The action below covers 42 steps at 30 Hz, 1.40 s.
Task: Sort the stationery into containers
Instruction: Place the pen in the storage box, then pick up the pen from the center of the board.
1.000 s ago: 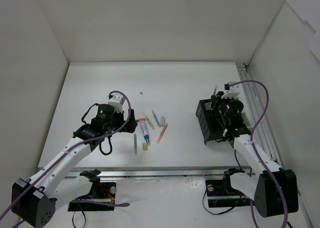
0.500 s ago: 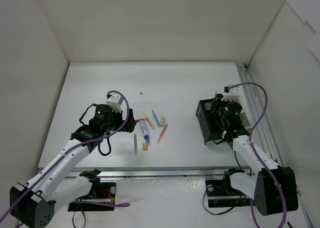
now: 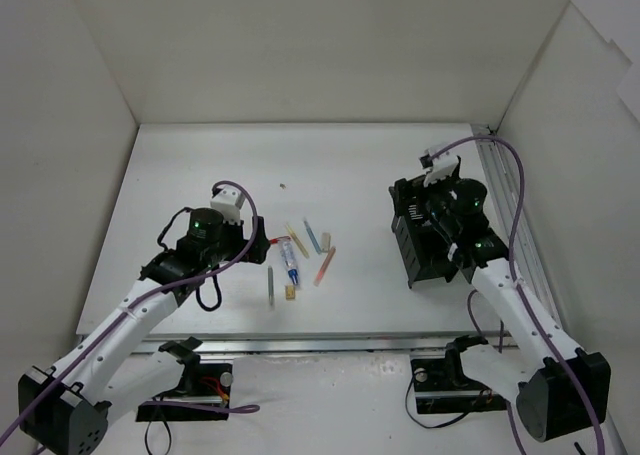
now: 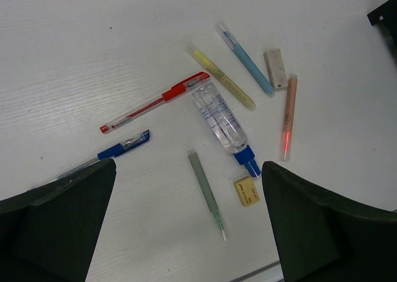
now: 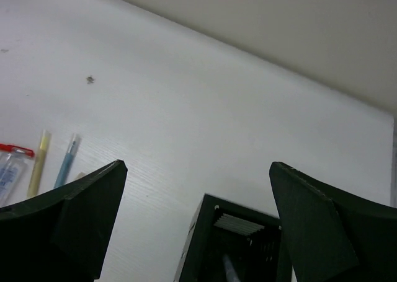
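Note:
The stationery (image 3: pixel 296 254) lies loose on the white table, right of my left gripper (image 3: pixel 247 243). In the left wrist view I see a red pen (image 4: pixel 155 102), a blue pen (image 4: pixel 108 153), a grey pen (image 4: pixel 206 192), a clear blue-capped tube (image 4: pixel 222 122), yellow (image 4: pixel 220 76), light-blue (image 4: pixel 245 59) and orange (image 4: pixel 288 116) pens, and two eraser blocks (image 4: pixel 247 190). My left gripper (image 4: pixel 187 165) hangs open above them, holding nothing. My right gripper (image 5: pixel 197 165) is open and empty over the black mesh organiser (image 5: pixel 201 238); a grey pen (image 5: pixel 228 269) stands inside it.
The black organiser (image 3: pixel 408 250) stands at the right, partly under my right arm. A metal rail (image 3: pixel 505 190) runs along the table's right edge and another along the front (image 3: pixel 300 343). White walls enclose the table on three sides.
My right gripper has opened and risen away from the organiser, toward the back. The left arm has barely shifted and stays open.

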Each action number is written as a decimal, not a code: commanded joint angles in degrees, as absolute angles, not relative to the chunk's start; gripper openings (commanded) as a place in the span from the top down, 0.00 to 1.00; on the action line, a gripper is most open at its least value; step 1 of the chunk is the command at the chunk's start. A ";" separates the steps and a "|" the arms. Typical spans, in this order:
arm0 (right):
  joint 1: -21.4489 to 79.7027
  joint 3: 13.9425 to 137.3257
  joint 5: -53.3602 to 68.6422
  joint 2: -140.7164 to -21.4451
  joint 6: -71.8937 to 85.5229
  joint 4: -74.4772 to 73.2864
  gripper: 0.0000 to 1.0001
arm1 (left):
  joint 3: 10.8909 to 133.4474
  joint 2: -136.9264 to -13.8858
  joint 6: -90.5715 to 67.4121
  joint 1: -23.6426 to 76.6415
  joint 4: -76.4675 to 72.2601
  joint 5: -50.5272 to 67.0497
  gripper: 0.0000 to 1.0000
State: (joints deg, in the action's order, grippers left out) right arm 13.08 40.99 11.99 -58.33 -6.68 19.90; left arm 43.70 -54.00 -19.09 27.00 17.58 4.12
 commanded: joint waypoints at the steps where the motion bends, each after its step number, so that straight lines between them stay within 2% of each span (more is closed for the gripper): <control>1: 16.16 54.10 24.94 -60.90 -19.31 8.39 0.02 | 46.49 -51.77 -18.54 27.07 17.13 0.89 0.00; 8: 27.50 70.64 28.13 -70.91 -52.53 -7.27 0.02 | 45.00 -46.50 -21.53 27.07 19.42 -3.51 0.00; 9: 29.42 76.49 28.73 -74.32 -55.95 -14.43 0.02 | 44.83 -45.62 -21.88 27.07 19.68 -4.12 0.00; 12: 31.37 83.73 31.02 -80.65 -68.08 -26.74 0.02 | 45.00 -44.92 -23.55 26.54 22.66 -7.46 0.00; 14: 32.60 84.03 30.59 -83.57 -78.80 -33.88 0.02 | 45.79 -44.39 -24.51 26.54 24.69 -9.04 0.00; 18: 35.94 80.78 25.94 -87.01 -92.16 -38.23 0.02 | 46.05 -42.19 -26.27 26.02 28.12 -11.60 0.00; 27: 40.42 81.82 29.53 -99.13 -102.30 -46.75 0.04 | 42.89 -36.39 -30.14 26.02 29.97 -14.76 0.00; 33: 42.45 91.13 32.87 -112.48 -98.71 -55.01 0.15 | 42.89 -37.53 -30.06 26.02 29.79 -15.29 0.00; 39: 42.80 89.30 33.84 -115.22 -99.93 -53.71 0.19 | 43.24 -39.64 -30.15 26.02 30.23 -16.00 0.00; 42: 42.89 87.72 33.92 -116.36 -98.01 -51.60 0.26 | 43.24 -39.99 -30.15 26.02 30.32 -16.08 0.00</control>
